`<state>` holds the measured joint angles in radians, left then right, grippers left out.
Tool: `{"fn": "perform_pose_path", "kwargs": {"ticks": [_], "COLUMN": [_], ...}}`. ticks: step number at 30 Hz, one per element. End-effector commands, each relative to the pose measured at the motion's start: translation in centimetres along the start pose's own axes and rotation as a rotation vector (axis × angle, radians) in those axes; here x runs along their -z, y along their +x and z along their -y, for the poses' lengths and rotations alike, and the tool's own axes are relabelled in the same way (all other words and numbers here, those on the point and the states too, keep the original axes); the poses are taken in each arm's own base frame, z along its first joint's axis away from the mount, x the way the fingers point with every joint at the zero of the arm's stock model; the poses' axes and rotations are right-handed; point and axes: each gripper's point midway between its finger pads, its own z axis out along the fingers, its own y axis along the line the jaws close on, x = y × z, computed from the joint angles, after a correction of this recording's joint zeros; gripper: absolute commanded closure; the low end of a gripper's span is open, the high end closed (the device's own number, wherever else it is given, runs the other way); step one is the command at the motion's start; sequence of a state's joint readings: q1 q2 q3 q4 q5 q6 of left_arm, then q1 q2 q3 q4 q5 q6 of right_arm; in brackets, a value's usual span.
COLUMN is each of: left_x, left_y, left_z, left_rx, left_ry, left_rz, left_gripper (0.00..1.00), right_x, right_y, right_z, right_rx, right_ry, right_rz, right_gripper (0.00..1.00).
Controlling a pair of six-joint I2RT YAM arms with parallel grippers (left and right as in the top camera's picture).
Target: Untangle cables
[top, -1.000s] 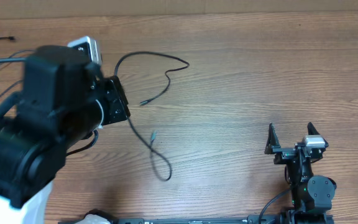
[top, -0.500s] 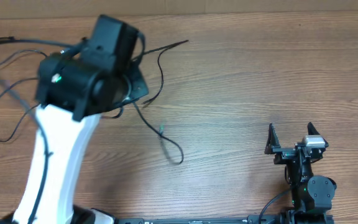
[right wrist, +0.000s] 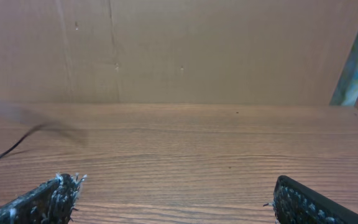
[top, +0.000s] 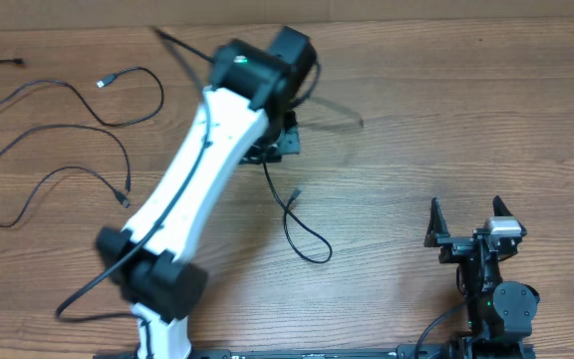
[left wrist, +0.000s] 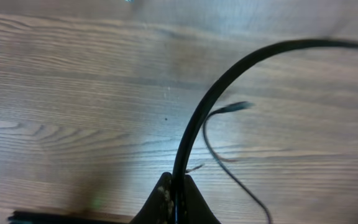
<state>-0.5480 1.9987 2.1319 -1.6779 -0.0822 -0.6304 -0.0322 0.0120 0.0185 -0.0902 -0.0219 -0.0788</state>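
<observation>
Here, the left gripper (top: 275, 148) hangs over the middle of the wooden table (top: 446, 100), toward its far edge, with its jaws clenched on one thin black held cable (left wrist: 194, 121). In the left wrist view the two fingers (left wrist: 161, 198) meet at the bottom of the picture with the cord pinched between them. From there the cord arcs up and off to the right, raised above the wood. Beside that arc a thinner strand ends in a small plug (left wrist: 238, 107) and curls down toward the lower right.

From overhead, a strand runs from the gripper down onto the table and finishes in a loop (top: 317, 254) nearer the front edge. Streaks of the same cord are smeared by blur to the right of the wrist and toward the upper left, so their exact course cannot be told.

The other cables (top: 125, 194) lie flat at the table's left side, well apart from the gripper. One shows a small pale connector (top: 102, 82) at its end.

The right gripper (top: 464, 211) sits raised near the front right edge with its jaws spread wide. In its own wrist view both fingertips (right wrist: 58, 190) stand far apart over bare wood, grasping nothing. A cardboard wall (right wrist: 179, 50) rises behind the table.
</observation>
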Motion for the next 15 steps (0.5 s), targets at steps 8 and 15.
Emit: {"fn": "perform_pose_path", "kwargs": {"ticks": [8, 15], "left_x": [-4.5, -4.5], "left_y": [0.6, 0.5], "left_z": [1.5, 1.9], "left_rx": [-0.104, -0.123], "left_ry": [-0.076, -0.053], "left_rz": [-0.117, -0.115], "left_gripper": [0.96, 0.88], "right_x": [0.0, 0.0], "right_y": [0.1, 0.1], "right_z": [0.0, 0.0], "right_rx": [-0.003, -0.003], "right_ry": [-0.001, -0.001], "right_rz": [0.005, 0.005], "right_gripper": [0.00, 0.00]}}
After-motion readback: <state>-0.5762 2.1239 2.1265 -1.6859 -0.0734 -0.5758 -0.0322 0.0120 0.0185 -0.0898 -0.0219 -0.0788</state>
